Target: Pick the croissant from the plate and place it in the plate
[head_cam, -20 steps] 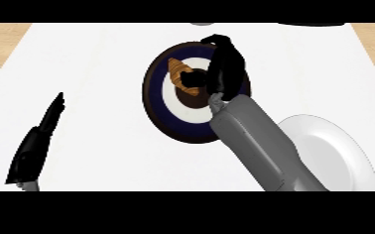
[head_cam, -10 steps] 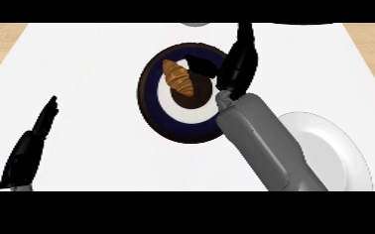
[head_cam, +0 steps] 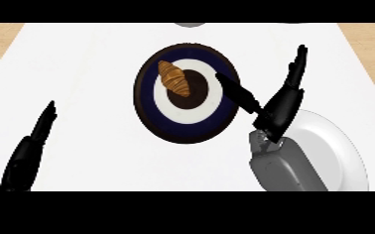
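croissant [head_cam: 175,78] on dark plate [head_cam: 147,114] | right hand [head_cam: 282,110] fingers [head_cam: 296,67] spread, empty (thumb [head_cam: 238,94] over rim [head_cam: 219,124])

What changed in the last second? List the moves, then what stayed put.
The right robot hand, a second ago curled over the croissant, opened and pulled back to the right of the dark ringed plate; only its thumb reaches over the rim now. The croissant lies uncovered on that plate, about where it was. The left robot hand at lower left and the white plate stayed put.
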Action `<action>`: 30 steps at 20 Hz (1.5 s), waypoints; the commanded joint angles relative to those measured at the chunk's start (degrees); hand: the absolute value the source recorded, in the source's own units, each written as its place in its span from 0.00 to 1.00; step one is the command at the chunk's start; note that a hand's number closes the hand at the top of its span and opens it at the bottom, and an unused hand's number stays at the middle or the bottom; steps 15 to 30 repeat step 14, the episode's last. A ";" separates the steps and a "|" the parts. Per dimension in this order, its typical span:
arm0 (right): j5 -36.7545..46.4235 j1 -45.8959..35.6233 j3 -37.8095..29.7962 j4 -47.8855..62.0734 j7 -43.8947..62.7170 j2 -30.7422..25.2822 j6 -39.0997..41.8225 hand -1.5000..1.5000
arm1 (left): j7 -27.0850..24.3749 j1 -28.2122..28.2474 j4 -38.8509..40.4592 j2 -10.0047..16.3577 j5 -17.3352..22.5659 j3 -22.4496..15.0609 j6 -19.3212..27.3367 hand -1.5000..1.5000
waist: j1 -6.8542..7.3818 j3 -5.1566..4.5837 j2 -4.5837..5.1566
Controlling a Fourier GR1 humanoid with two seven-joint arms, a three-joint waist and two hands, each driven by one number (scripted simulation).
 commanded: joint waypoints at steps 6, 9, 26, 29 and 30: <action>-20.12 24.00 9.08 -18.72 -20.84 -16.75 -11.73 0.00 | -1.14 -0.47 0.42 0.33 -0.41 0.33 -0.20 0.50 | 0.84 0.08 0.31; -27.76 29.16 9.43 -22.03 -28.03 -19.81 -13.06 0.00 | -0.37 -0.08 -0.83 -0.32 -0.19 0.05 -0.36 0.50 | 0.89 0.09 0.24; -39.43 34.36 7.01 -24.47 -41.60 -19.86 -10.79 0.00 | -1.17 0.37 -0.68 -1.18 -1.09 -0.30 0.58 0.50 | 0.66 0.20 0.12; -39.43 34.36 7.01 -24.47 -41.60 -19.86 -10.79 0.00 | -1.17 0.37 -0.68 -1.18 -1.09 -0.30 0.58 0.50 | 0.66 0.20 0.12; -39.43 34.36 7.01 -24.47 -41.60 -19.86 -10.79 0.00 | -1.17 0.37 -0.68 -1.18 -1.09 -0.30 0.58 0.50 | 0.66 0.20 0.12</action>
